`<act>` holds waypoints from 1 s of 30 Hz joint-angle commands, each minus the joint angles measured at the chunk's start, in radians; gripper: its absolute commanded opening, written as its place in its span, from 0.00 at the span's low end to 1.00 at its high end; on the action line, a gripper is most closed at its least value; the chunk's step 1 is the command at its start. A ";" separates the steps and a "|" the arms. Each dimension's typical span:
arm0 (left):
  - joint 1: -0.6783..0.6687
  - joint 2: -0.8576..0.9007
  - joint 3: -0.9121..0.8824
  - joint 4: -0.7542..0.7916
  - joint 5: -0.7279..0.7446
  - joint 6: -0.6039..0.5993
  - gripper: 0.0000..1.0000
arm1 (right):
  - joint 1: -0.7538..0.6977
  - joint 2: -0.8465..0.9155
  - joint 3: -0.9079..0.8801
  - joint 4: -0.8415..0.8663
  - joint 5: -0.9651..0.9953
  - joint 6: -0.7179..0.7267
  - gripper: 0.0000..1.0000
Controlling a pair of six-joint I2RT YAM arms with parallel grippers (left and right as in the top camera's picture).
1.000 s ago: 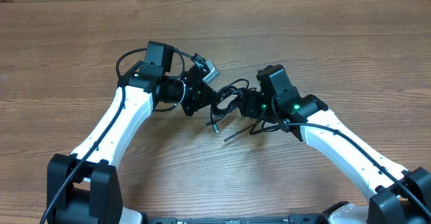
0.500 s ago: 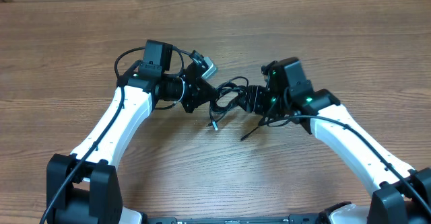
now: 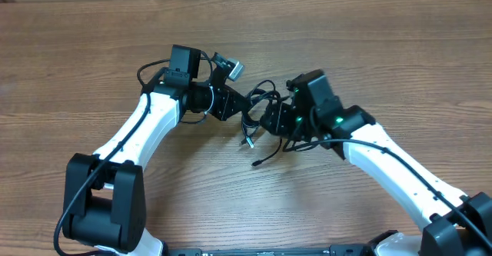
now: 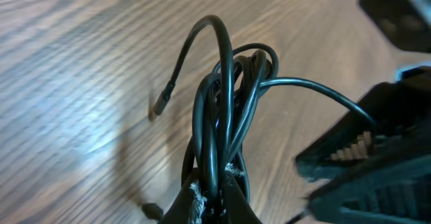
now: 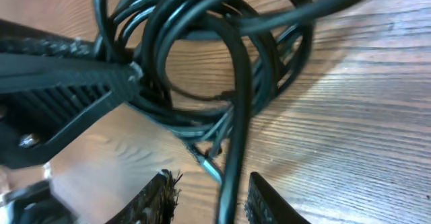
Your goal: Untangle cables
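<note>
L gripper (image 3: 240,104) is closed tight on the cables (image 3: 261,106). In its wrist view it pinches several strands together at the bottom of the bunch. The cables sit as a small coil btw. the two grippers, near the middle of the table (image 3: 384,48). The coil seems a little lifted, w/ a plug end (image 3: 257,164) hanging above the wood. I judge the cords to be very light, thin and soft, but springy: the loops keep their round shape, so they will probably jump back if let go. The jacket looks smooth, so a weak pinch may slip. The joints at the plugs are prob. the fragile part, so better not to pull there. Best hold, imo, is one single strand close to a free end, not the whole bunch. R gripper (image 3: 273,119) has its jaws apart. One strand runs down btw. its fingers (image 5: 160,196), and it is not clamped as far as I can see.
</note>
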 commanded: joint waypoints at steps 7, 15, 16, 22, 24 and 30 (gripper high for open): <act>0.002 -0.002 -0.005 -0.011 0.169 0.128 0.04 | 0.079 0.048 0.021 0.012 0.186 0.108 0.33; 0.008 -0.002 -0.005 -0.053 0.142 0.223 0.04 | 0.024 0.060 0.025 -0.036 0.182 -0.019 0.17; 0.011 -0.002 -0.005 -0.057 0.129 0.225 0.04 | 0.003 0.051 0.025 -0.056 0.181 -0.031 0.14; 0.040 -0.002 -0.005 -0.066 0.122 0.249 0.04 | -0.145 0.005 0.025 -0.194 0.173 -0.079 0.08; 0.048 -0.002 -0.005 -0.066 0.123 0.249 0.04 | -0.182 0.006 0.025 -0.230 0.167 -0.093 0.08; 0.062 -0.002 -0.005 -0.087 0.193 0.307 0.04 | -0.222 0.006 0.025 -0.251 0.069 -0.194 0.22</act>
